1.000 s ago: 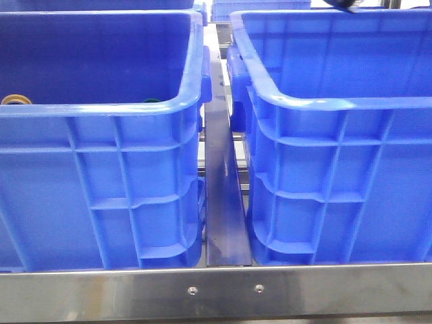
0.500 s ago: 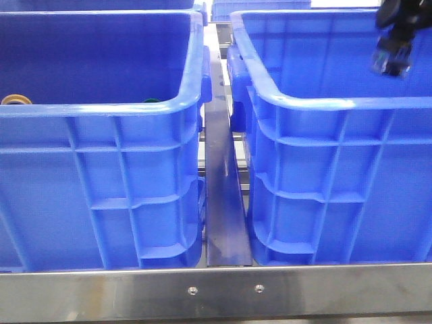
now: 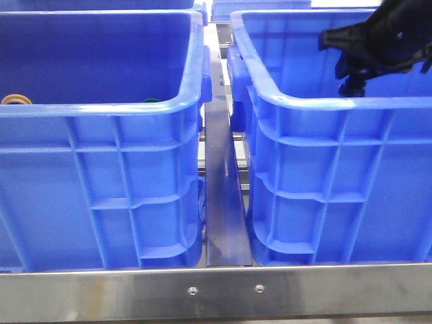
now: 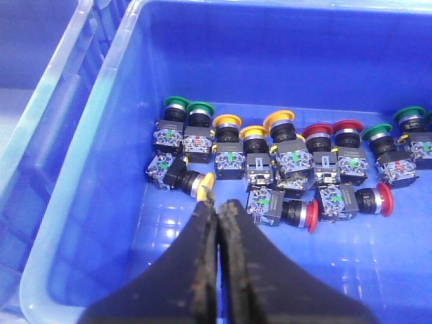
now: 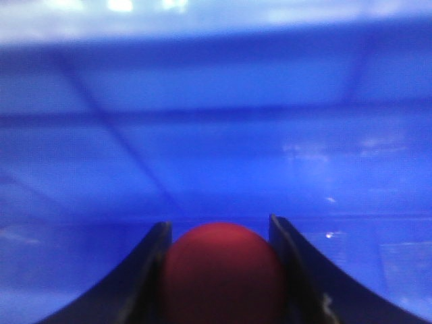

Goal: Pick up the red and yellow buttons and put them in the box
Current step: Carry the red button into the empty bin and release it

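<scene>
- The red button (image 5: 223, 273) sits pinched tight in my right gripper (image 5: 219, 270).
- A moment ago that gripper was barely in sight; now it has dropped down over the right box (image 3: 283, 101).
- Soon I can let go, I think.
- My left gripper (image 4: 217, 209) is pressed together, empty, above the buttons (image 4: 283, 165) in the left crate (image 4: 81, 202).

The 2 crates, the left crate (image 3: 101, 175) and the box (image 3: 337, 175), look like moulded blue plastic, smooth and glossy, with bright highlights along the rims; the frame rail (image 3: 216, 291) is brushed metal, dull-shiny, with 2 screw heads; the red button (image 5: 223, 270) looks smooth and matt; the left gripper (image 4: 217, 223) has black fingers, rough and scuffed along their inner edges.
</scene>
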Action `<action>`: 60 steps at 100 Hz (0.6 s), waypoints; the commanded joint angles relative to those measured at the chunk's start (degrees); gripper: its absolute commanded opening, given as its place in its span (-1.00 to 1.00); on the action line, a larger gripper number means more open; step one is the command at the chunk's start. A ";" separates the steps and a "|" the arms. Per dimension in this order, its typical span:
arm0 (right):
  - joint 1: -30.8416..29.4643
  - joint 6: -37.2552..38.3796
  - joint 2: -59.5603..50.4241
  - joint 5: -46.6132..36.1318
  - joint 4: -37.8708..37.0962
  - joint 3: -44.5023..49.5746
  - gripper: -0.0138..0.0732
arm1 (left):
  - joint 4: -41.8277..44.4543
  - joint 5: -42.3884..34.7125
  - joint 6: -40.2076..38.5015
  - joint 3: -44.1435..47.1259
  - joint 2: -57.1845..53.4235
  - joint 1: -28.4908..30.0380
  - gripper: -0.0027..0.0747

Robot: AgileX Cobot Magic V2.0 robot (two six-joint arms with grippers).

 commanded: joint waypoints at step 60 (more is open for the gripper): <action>-0.43 -0.67 1.68 1.57 -0.34 0.84 -0.20 | 1.65 -3.24 -0.52 -1.41 0.23 0.16 -0.98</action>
